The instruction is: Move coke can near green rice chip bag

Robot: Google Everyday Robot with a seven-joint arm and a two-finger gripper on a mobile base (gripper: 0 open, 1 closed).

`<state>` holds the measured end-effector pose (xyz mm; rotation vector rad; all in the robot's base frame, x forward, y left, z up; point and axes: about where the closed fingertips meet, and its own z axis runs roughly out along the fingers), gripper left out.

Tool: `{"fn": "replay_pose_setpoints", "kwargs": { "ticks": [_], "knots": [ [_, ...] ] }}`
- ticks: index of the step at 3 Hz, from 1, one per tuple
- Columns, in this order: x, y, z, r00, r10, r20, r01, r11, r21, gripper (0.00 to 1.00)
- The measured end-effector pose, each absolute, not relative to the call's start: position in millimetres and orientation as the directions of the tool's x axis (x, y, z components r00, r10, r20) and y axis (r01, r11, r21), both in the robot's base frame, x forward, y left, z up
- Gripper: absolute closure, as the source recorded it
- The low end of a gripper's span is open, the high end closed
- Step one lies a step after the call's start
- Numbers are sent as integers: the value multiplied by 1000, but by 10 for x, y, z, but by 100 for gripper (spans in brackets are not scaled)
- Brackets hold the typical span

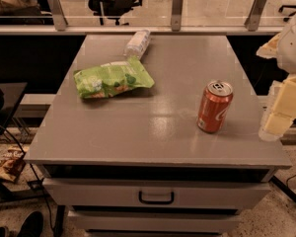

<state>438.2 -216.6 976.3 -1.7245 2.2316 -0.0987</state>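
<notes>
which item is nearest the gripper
The coke can, beside the gripper at the table's right edge; the green rice chip bag and clear bottle lie farther left.

Claw [275, 122] at right edge, mid-height, cut off by the frame. Arm [295, 43] above it cropped too. Bottle [137, 43] top centre blurry, print unreadable. Shoes [19, 226] lower left cropped by bottom edge. Table [167, 107] base cut off below.

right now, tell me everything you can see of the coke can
The coke can is a red-orange, metal-looking cylinder with white script and a silver top with its tab. It stands upright on the right front of the grey table, touching nothing else. The pincer hangs just right of it, apart.
</notes>
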Motion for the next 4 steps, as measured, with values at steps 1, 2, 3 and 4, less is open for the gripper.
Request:
{"fn": "replay_pose_setpoints", "kwargs": {
  "ticks": [1,2,3,4],
  "knots": [
    [4391,-2160,9759,-221,-953,-209,-931,269,-245,0],
    [4534,-2071,9705,-209,-950,-233,-936,263,-233,0],
    [4710,-1981,9555,-195,-942,-275,-941,258,-219,0],
    [4896,-1936,9386,-187,-926,-329,-942,264,-206,0]
  ]
}}
